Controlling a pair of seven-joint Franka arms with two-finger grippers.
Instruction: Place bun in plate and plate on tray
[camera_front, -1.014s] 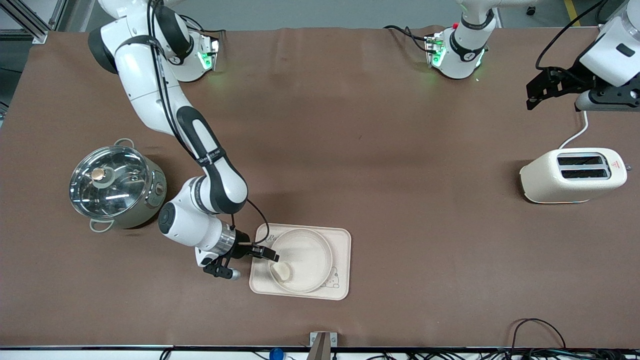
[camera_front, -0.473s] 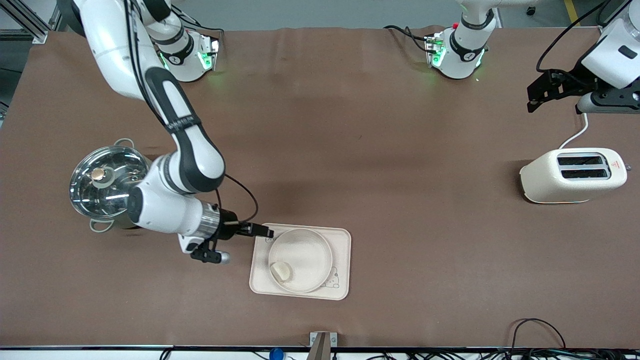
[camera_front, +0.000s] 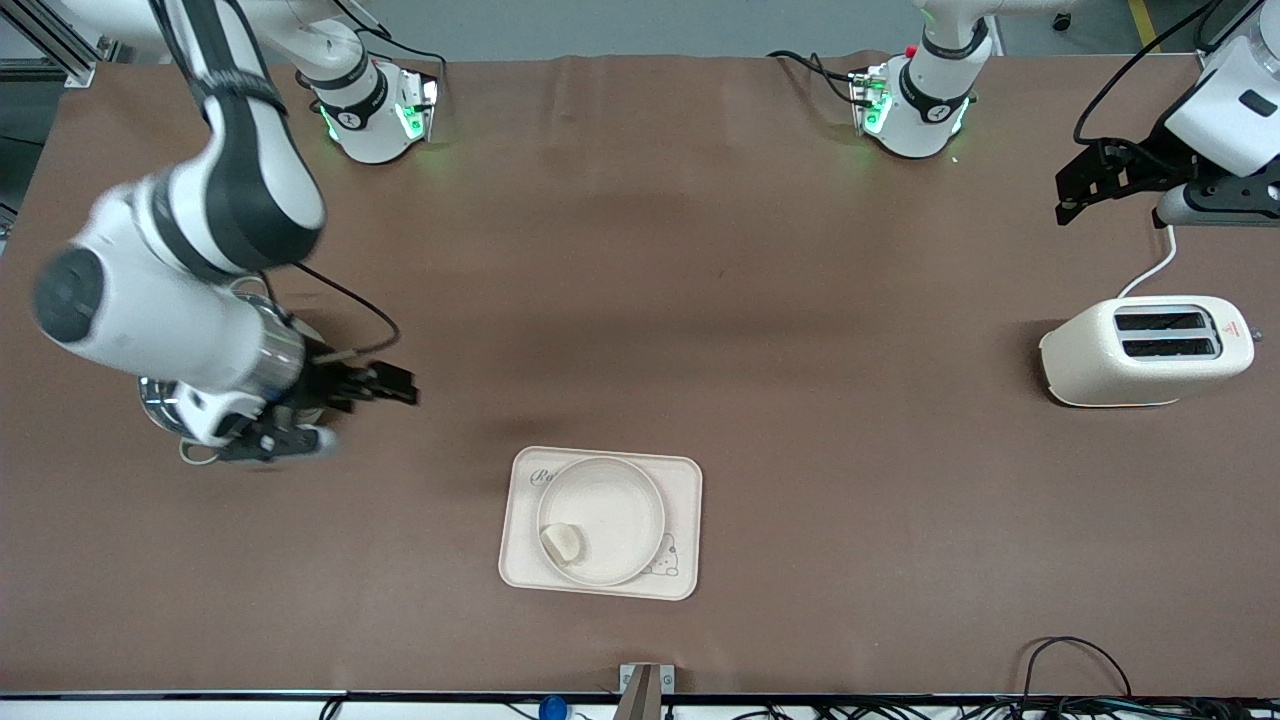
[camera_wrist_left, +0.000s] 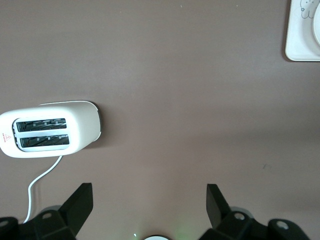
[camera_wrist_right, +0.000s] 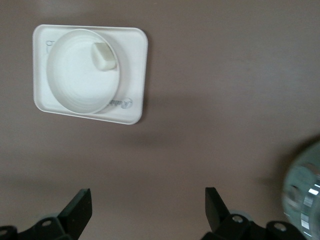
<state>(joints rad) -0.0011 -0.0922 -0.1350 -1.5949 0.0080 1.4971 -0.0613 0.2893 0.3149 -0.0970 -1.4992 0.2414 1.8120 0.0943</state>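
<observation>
The small cream bun (camera_front: 562, 543) lies in the round cream-white plate (camera_front: 610, 505), and the plate rests on the rectangular cream tray (camera_front: 682, 480) near the front edge of the table. The right wrist view shows the bun (camera_wrist_right: 104, 56), the plate (camera_wrist_right: 75, 80) and the tray (camera_wrist_right: 137, 75) together. My right gripper (camera_front: 400, 384) is open and empty, up in the air beside the steel pot, well away from the tray. My left gripper (camera_front: 1068, 198) is open and empty, held high over the left arm's end of the table, and waits there.
A lidded steel pot (camera_front: 160, 400) stands at the right arm's end, mostly hidden by the right arm. A cream toaster (camera_front: 1145, 352) with a white cord (camera_front: 1150, 275) stands at the left arm's end; the left wrist view shows the toaster (camera_wrist_left: 50, 129) and a tray corner (camera_wrist_left: 300, 30).
My right gripper has left the plate's rim on the tray and moved up and away toward the pot. Plate, bun and tray stay put. The left arm has hardly moved.
</observation>
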